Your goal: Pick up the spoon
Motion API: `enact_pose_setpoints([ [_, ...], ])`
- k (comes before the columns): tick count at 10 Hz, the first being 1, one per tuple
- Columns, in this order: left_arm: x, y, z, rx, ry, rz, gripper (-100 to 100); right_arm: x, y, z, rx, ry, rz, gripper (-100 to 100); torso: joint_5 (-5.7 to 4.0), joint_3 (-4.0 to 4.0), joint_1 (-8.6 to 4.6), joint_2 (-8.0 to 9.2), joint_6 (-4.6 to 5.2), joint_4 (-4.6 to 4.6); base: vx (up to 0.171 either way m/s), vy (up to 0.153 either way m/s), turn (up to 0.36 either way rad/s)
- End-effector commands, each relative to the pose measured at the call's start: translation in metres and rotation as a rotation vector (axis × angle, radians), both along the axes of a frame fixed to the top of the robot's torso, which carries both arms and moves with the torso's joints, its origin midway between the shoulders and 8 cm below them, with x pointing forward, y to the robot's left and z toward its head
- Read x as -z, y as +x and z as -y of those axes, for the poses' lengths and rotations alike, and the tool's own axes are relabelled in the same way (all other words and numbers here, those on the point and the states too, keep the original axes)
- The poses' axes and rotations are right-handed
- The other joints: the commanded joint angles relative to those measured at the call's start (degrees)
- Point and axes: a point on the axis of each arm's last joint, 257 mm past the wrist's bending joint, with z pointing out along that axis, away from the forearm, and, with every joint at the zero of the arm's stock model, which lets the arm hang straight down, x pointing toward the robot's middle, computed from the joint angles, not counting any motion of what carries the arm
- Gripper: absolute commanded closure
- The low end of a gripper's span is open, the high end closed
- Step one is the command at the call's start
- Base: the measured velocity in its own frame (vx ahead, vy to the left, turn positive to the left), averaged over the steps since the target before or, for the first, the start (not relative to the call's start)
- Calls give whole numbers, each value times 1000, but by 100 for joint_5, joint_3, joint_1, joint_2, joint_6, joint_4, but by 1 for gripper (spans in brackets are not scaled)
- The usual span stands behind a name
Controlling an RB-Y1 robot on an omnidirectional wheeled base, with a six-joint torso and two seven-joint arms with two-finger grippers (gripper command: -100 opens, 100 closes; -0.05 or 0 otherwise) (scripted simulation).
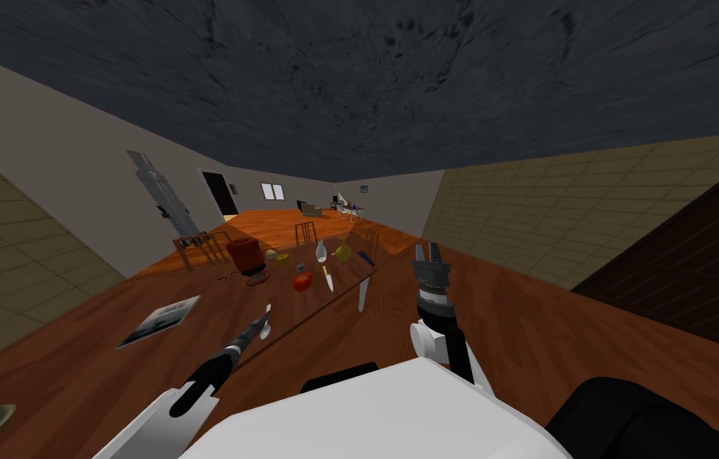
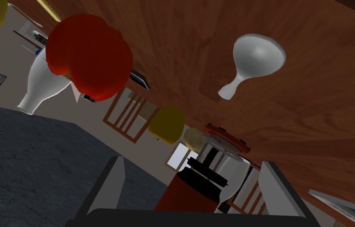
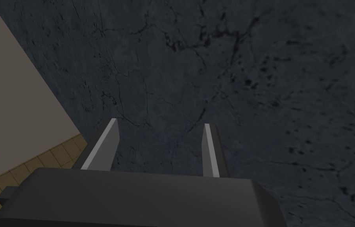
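Observation:
A white spoon (image 1: 265, 327) lies on the brown wooden table (image 1: 214, 315) near its front edge. My left gripper (image 1: 259, 321) is stretched low over the table and ends right at the spoon. In the left wrist view the spoon (image 2: 253, 59) lies ahead of the open left gripper (image 2: 194, 177) and off to one finger's side, bowl up, not between the fingers. My right gripper (image 1: 430, 253) is raised beside the table with nothing in it, and its fingers (image 3: 102, 146) stand apart.
Beyond the spoon on the table are a red tomato (image 1: 302, 281), a white bottle (image 1: 320, 253), a knife (image 1: 328, 277), a yellow fruit (image 1: 281, 259) and a dark red appliance (image 1: 245, 255). A flat picture (image 1: 160, 319) lies to the left. Chairs (image 1: 305, 233) stand at the far side.

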Motion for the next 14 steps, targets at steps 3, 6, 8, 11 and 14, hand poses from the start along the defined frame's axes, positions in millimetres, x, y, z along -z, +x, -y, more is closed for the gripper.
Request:
enact_pose_setpoints([
  [3,24,-16,-36,-48,52,-95,-100,0,0,0,0,0,0,0,0,1,0,2,0,1,13,-61,-106],
  [6,47,-38,-72,-102,97,-187,-100,0,0,0,0,0,0,0,-4,-2,-18,-3,1,-1,22,-93,-131],
  [8,54,-47,-88,-125,117,-226,-100,0,0,0,0,0,0,0,-2,2,-8,3,1,1,13,-60,-72],
  [11,70,-75,-131,-189,170,-324,-100,0,0,0,0,0,0,0,-1,0,-2,0,0,0,24,-65,-130],
  [14,76,-96,-161,-236,208,-391,-100,0,0,0,0,0,0,0,-3,0,-10,0,-1,0,24,-78,-101],
])
